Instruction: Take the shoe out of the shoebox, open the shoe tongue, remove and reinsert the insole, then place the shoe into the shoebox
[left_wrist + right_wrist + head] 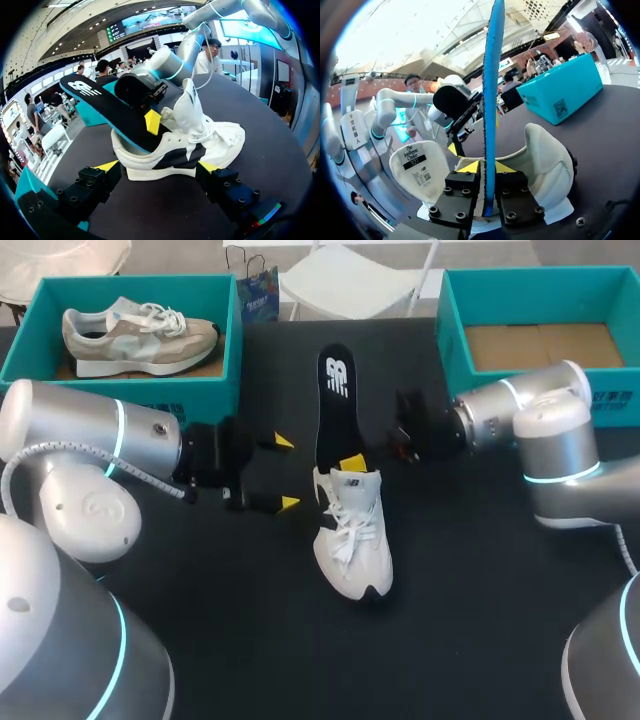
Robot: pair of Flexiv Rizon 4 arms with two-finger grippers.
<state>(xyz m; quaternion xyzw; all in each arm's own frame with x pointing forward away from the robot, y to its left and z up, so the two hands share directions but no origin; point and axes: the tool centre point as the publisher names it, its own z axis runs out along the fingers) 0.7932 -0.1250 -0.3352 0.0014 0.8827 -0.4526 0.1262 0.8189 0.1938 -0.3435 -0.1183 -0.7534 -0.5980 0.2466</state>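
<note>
My right gripper (487, 167) clamps the insole (491, 100) edge-up between both fingers (its lower end sits inside the shoe (547, 165)). My left gripper (157, 166) is spread wide, the shoe just ahead of it.

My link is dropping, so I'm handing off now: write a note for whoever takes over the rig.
Right gripper: shut on the insole near the shoe's opening.
Left gripper: open, beside the white shoe, not touching.
Shoe lies on the table; right shoebox holds no shoe.
Done: shoe out. Insole has one end in the shoe, the rest out; pulling or reinserting, cannot tell.
Left: seat insole, box shoe.
</note>
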